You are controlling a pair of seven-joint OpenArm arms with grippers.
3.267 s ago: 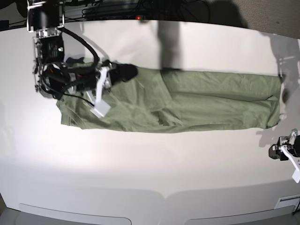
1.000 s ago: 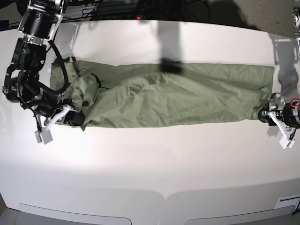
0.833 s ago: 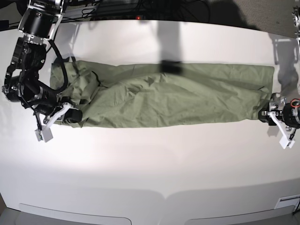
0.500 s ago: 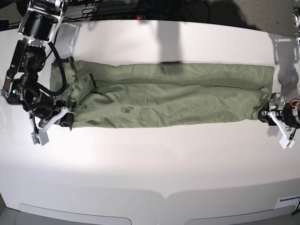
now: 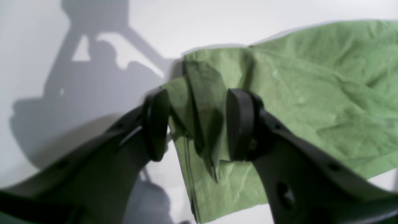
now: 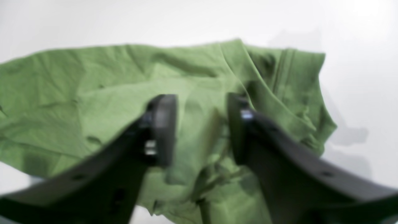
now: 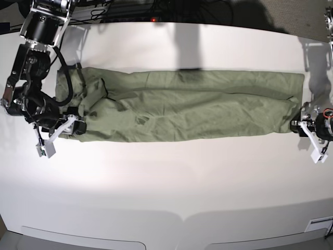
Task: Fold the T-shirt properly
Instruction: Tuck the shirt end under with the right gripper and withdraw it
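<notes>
Cloth settled flatter since a second ago, right gripper [image 7: 66, 126] now spread over the bunched end, T-shirt [image 7: 182, 107] stretched long across the white worktop [image 7: 166, 182], left gripper [image 5: 194, 124] spread around a raised fold.

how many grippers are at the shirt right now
2: the right gripper at the shirt's left end in the base view, the left gripper at its right end.
</notes>
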